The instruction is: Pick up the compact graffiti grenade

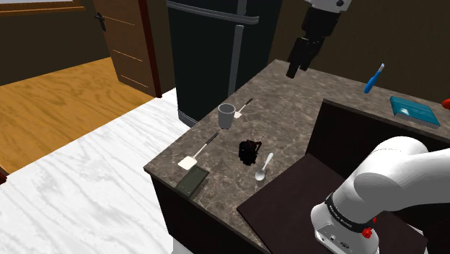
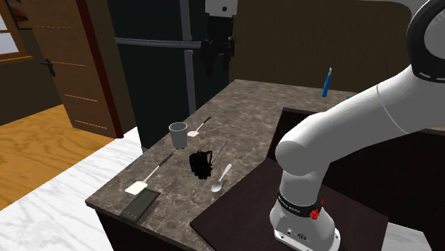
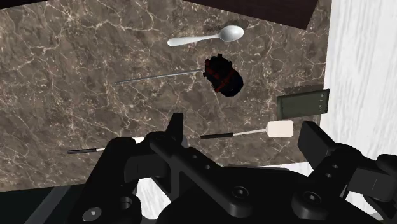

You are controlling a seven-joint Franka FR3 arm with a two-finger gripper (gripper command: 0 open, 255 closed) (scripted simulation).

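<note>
Approach is the step in hand. The gripper (image 1: 296, 66) hangs high above the counter (image 1: 303, 108), fingers spread wide and holding nothing. The grenade (image 1: 249, 151), black with red marks, sits back from the counter's floor-side edge, with a spoon (image 1: 264, 167) just beside it and a thin rod (image 3: 156, 77) near its other side. The descent should centre the jaws over the body, align the fingers across its narrower width, and clear both utensils before closing.
</note>
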